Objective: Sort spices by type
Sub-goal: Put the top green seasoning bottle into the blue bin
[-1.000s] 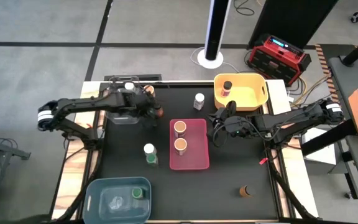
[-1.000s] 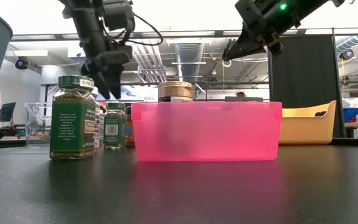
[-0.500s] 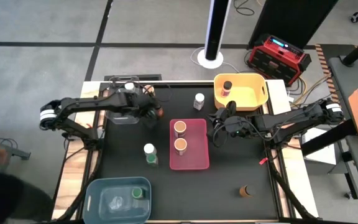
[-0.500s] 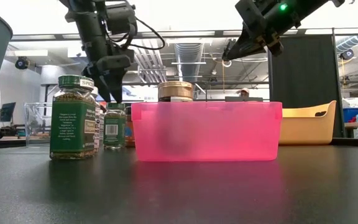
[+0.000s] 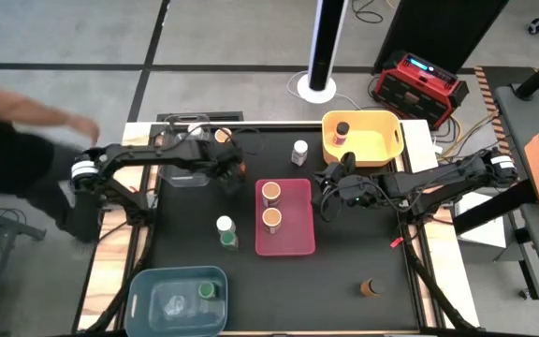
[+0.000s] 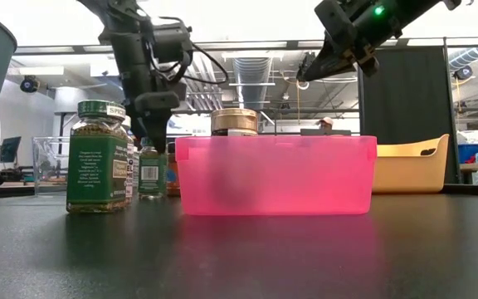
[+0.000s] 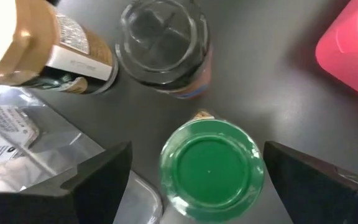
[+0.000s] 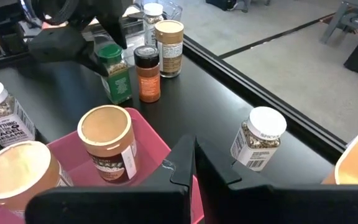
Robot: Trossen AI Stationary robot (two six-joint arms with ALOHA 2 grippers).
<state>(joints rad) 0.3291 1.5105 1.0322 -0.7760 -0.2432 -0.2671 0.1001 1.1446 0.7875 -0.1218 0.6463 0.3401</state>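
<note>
Hovering open, the left gripper point(image 7: 194, 180) straddles 1 green-lidded jar point(image 7: 211, 169) at the bench's point(image 5: 344, 281) far left beside 1 dark-lidded jar point(image 7: 162, 46) and 1 tan-lidded jar point(image 8: 169, 47). 2 tan-lidded jars point(image 5: 271, 194) stand in the pink bin point(image 5: 299, 245), 1 jar point(image 5: 342, 130) in the yellow bin point(image 5: 386, 150). The right gripper point(image 8: 193, 163), closed and empty, hangs beside the pink bin.
</note>
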